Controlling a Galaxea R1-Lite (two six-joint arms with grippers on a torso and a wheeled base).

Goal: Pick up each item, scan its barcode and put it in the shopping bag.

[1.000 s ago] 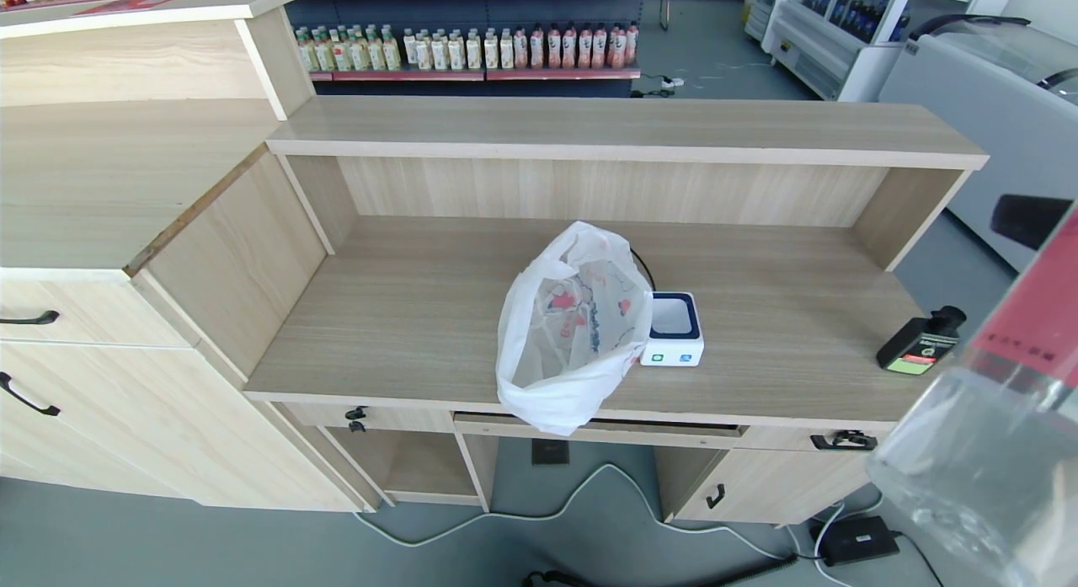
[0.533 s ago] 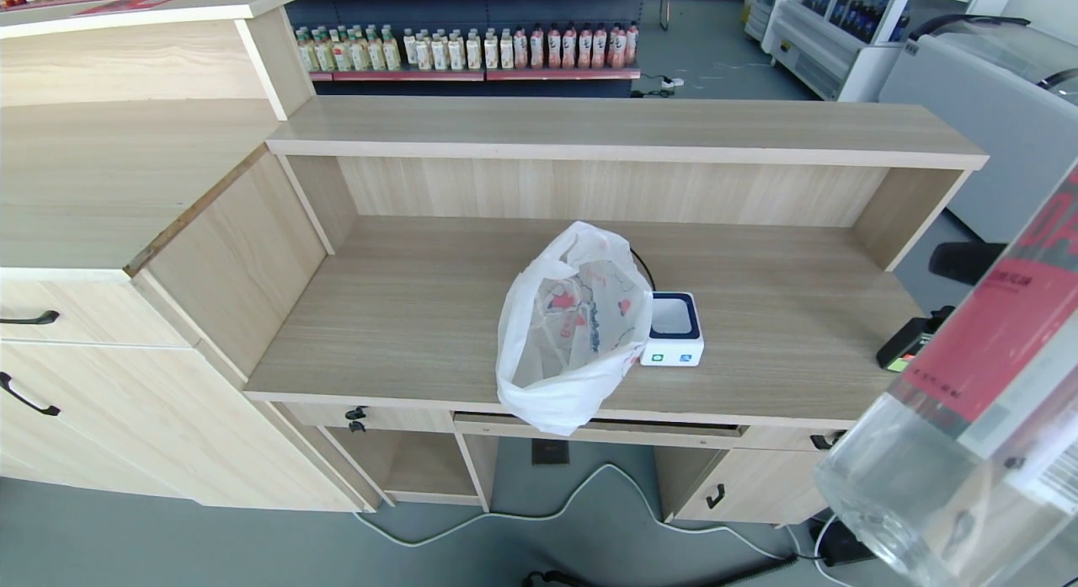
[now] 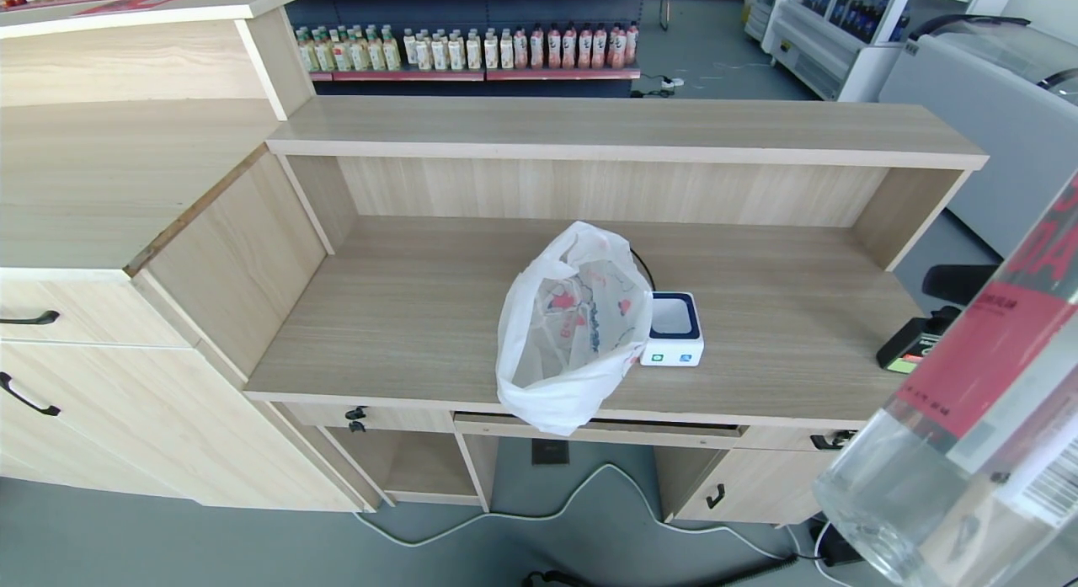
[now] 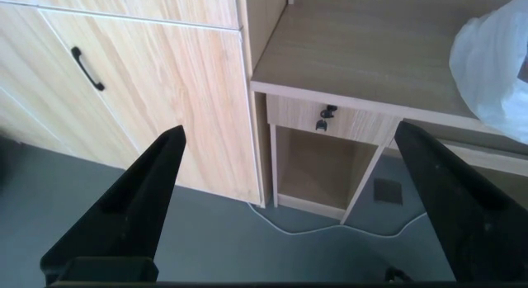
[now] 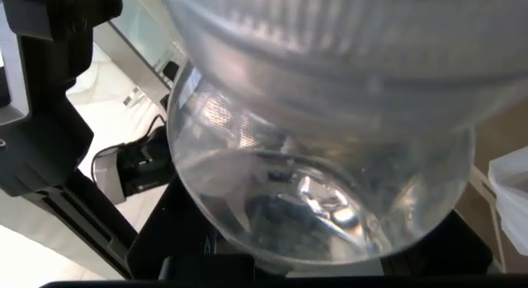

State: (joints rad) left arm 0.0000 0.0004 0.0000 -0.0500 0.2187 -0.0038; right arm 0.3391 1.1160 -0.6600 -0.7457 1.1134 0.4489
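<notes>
Clear plastic bottle (image 3: 968,435) with a red label is held up in the air at the right edge of the head view, close to the camera and tilted, off the right end of the light wooden counter (image 3: 404,317). Its label carries pale writing too blurred to read, and a white panel with black barcode lines shows low on its side. The right gripper (image 5: 305,181) is closed around this bottle, whose rounded transparent base sits right before the wrist camera. A white plastic shopping bag (image 3: 573,326) with red and blue print stands near the counter's front edge, its mouth open. It touches a white box-shaped barcode scanner (image 3: 673,328) with a dark blue rim and small green and blue squares on its front face. A small black item (image 3: 914,344) with a green and white label lies at the counter's right end, partly hidden behind the bottle. The left gripper (image 4: 285,197) hangs over the grey floor before the cabinet doors, its two dark fingers spread wide with nothing between them.
</notes>
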